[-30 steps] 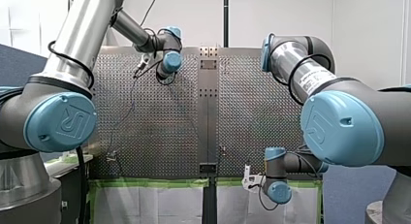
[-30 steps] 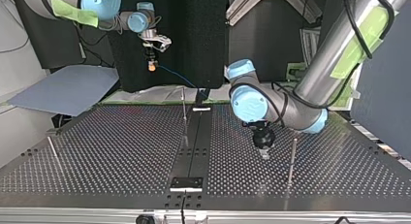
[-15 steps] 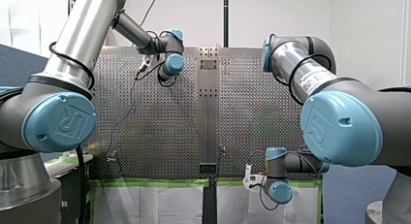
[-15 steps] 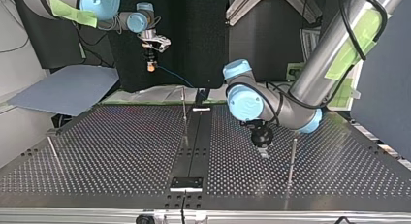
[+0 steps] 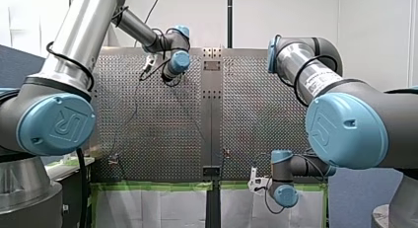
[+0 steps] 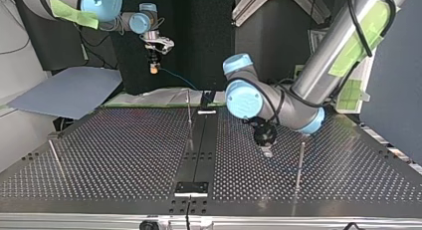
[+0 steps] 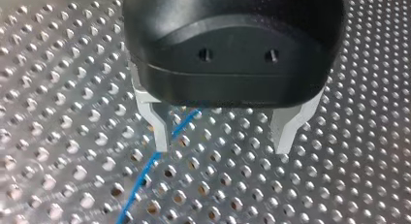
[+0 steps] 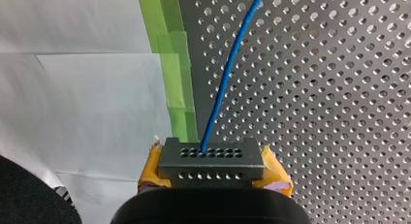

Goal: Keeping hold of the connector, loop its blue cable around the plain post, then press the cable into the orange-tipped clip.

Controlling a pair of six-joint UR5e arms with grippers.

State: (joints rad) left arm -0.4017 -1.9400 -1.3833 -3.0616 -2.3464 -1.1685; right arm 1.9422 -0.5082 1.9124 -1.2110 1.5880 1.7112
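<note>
**Right pincer** [image 8: 212, 166]: its yellow pads [image 8: 274, 171] are clamped on the two ends of the connector. In the top view it hangs at the left, raised above and beyond the far edge of the tabletop [image 6: 124, 155].

**Connector** [image 8: 211, 158]: a grey block with rows of small holes, held crosswise in the right pincer.

**Blue cable** [image 8: 228, 83]: it leaves the upper row of holes in the connector and runs straight ahead of the right pincer over the perforated plate. In the left wrist view it comes out from under the black body of the left pincer, passes close beside one metal finger and trails away across the holes.

**Left pincer** [image 7: 223, 134]: the metal fingers [image 7: 157, 122] stand apart, tips low over the tabletop, gripping nothing. The cable lies loose by one of them.

**Thin upright post** [image 6: 300, 163]: it stands on the tabletop near the left pincer, towards the top view's right.

**Second thin post** [image 6: 189, 115]: it stands beside the dark centre strip [image 6: 199, 150], well apart from the first.

**Green tape** [image 8: 177, 64]: a strip along the tabletop's edge, with white paper [image 8: 87, 88] beside it, under the right pincer.
</note>
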